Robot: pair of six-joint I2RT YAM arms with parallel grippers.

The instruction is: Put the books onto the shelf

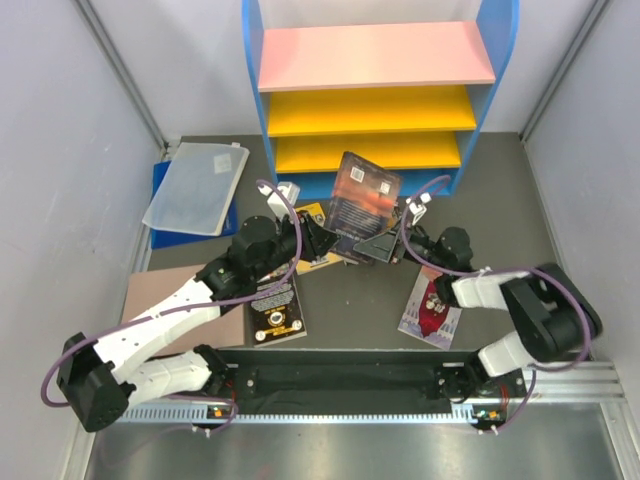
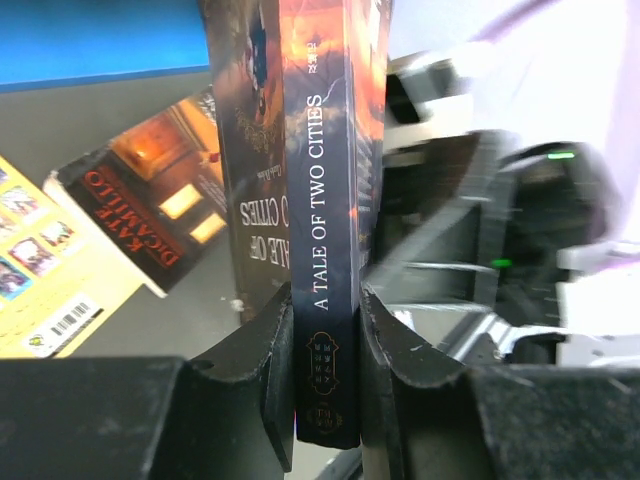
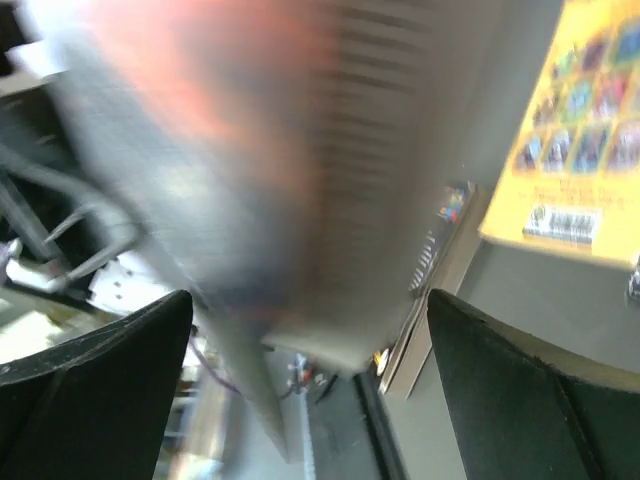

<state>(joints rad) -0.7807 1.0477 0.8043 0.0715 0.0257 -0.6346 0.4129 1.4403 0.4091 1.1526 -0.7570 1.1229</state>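
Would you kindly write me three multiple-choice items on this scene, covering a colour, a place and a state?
1. On the shelf, the top board is: A pink; B yellow; C green.
2. The pale book lies: A on the shelf; B flat on the table; C propped against the shelf.
3. The left hand is: A open, empty; B shut on the sunset book; C shut on nothing.
Answers: A, the board shows pink from above; B, it lies flat on the grey table; B, the wrist view shows the book's spine clamped.
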